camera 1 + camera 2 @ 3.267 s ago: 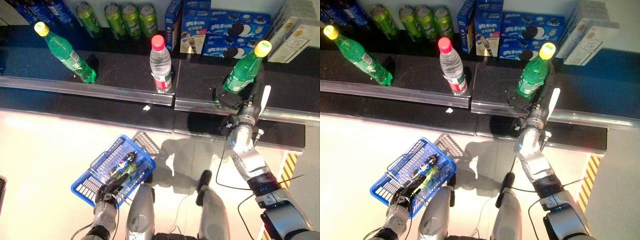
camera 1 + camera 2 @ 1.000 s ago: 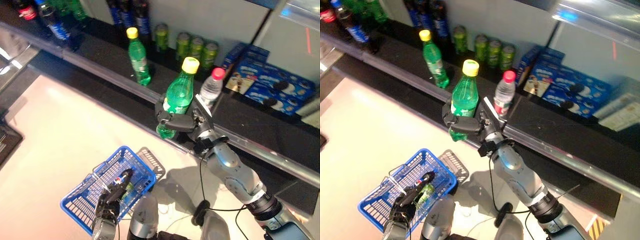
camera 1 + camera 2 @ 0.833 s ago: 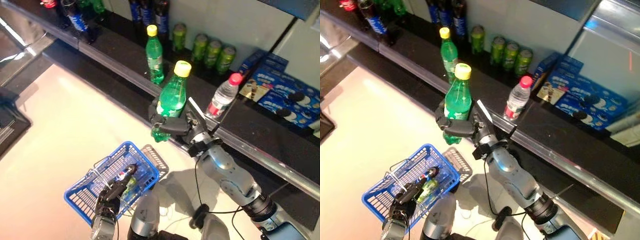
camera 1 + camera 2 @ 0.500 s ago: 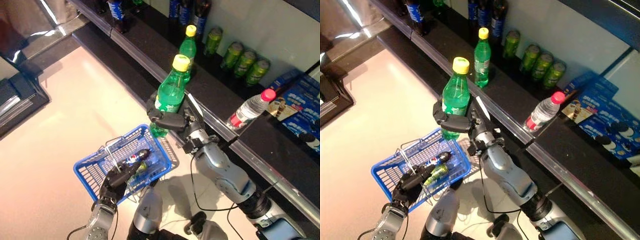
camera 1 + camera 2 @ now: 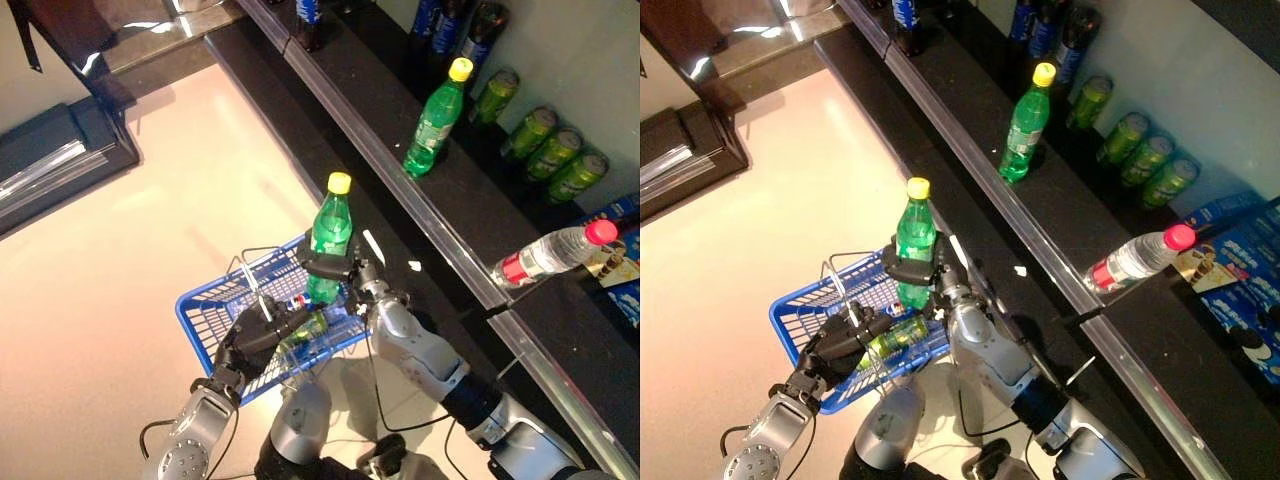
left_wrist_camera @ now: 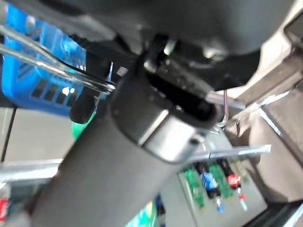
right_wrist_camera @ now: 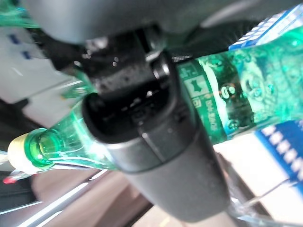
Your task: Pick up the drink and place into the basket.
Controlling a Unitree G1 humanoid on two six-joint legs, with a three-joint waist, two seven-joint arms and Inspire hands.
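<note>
My right hand (image 5: 338, 268) is shut on a green bottle with a yellow cap (image 5: 329, 232). It holds the bottle upright, with its base down at the far right part of the blue basket (image 5: 205, 308). The right wrist view shows the thumb (image 7: 156, 142) wrapped over the bottle (image 7: 236, 106). My left hand (image 5: 248, 342) is shut on the basket's wire handles (image 6: 57, 71) and holds the basket up in front. A dark cola bottle and a green drink (image 5: 303, 325) lie in the basket.
A black shelf with a metal rail (image 5: 420, 215) runs along the right. On it stand another green bottle (image 5: 435, 115), green cans (image 5: 545, 150), a red-capped water bottle (image 5: 550, 255) and dark bottles (image 5: 450, 25). A dark low platform (image 5: 60, 150) lies at the far left.
My right hand has carried the green bottle away from the shelf and over to the blue basket. The basket is raised nearer the bottle. The camera has swung left.
</note>
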